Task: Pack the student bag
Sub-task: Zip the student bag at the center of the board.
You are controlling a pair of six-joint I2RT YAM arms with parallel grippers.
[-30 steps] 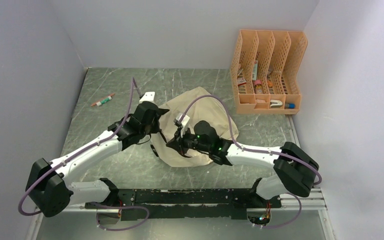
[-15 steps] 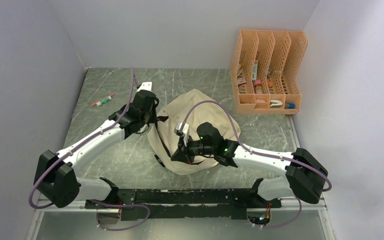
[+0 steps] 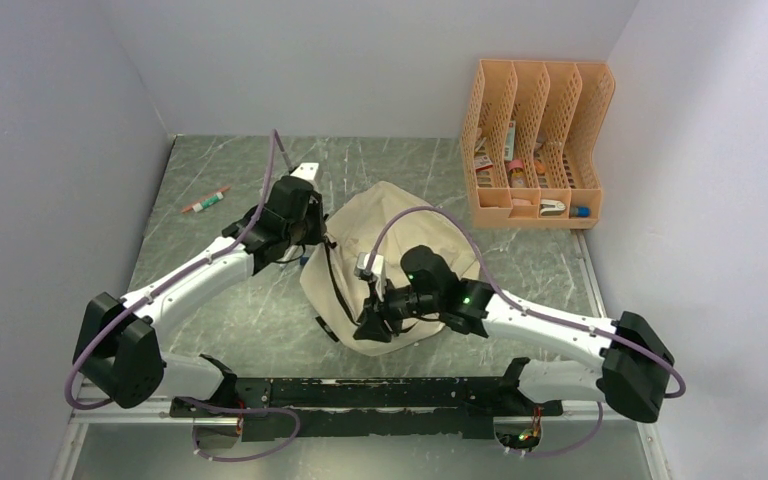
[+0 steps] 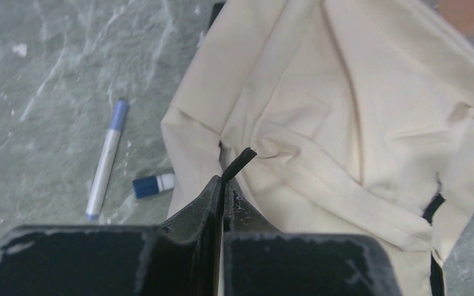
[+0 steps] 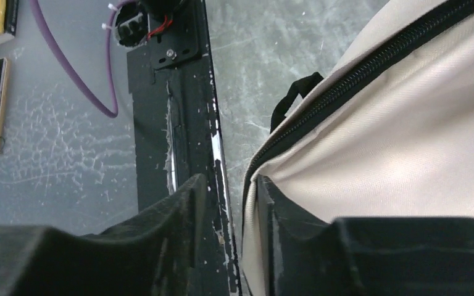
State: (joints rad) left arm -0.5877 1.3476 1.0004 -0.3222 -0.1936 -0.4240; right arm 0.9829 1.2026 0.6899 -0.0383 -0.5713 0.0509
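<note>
The student bag (image 3: 400, 240), cream fabric with black zippers, lies slumped in the middle of the table. My left gripper (image 3: 311, 240) is at the bag's left edge. In the left wrist view that gripper (image 4: 223, 182) is shut on a thin black strap (image 4: 239, 161) coming off the bag (image 4: 345, 111). My right gripper (image 3: 369, 327) is at the bag's near edge. Its jaws (image 5: 228, 185) stand apart, and the bag's zippered edge (image 5: 370, 65) rests against the inner face of the right finger (image 5: 270, 200). A black loop (image 5: 291, 94) hangs off the bag there.
An orange file organizer (image 3: 537, 145) with small items stands at the back right. A marker (image 3: 206, 201) lies at the back left. A blue-and-white pen (image 4: 105, 161) and a small blue-capped stick (image 4: 153, 184) lie left of the bag. The black base rail (image 5: 173, 123) runs along the near edge.
My right gripper has moved toward the near edge along the bag and its jaws have parted. The left gripper has drawn slightly toward the back, still shut. The bag shifted.
</note>
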